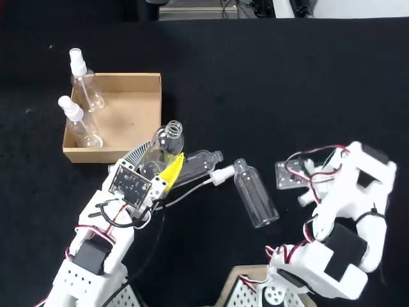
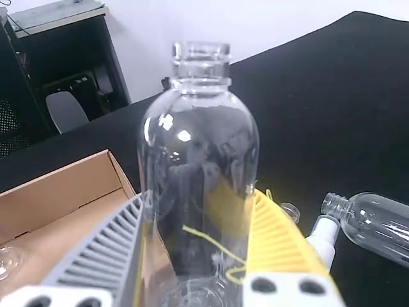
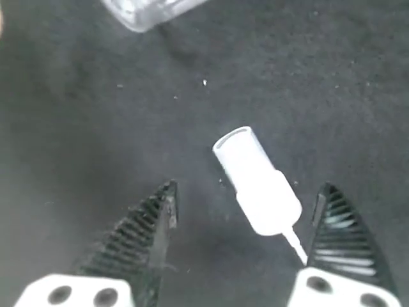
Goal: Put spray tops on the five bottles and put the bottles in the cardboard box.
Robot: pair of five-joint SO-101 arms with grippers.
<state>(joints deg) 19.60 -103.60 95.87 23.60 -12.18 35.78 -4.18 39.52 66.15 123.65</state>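
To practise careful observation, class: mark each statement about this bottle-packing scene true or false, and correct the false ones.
1. The left gripper holds an open-necked bottle with no spray top on it. True.
2. The right gripper is shut on a spray top. False: it is open, and the spray top lies loose on the table.
3. Two capped bottles stand in the cardboard box. True.
4. All five bottles are in the box. False: two uncapped bottles lie on the table.
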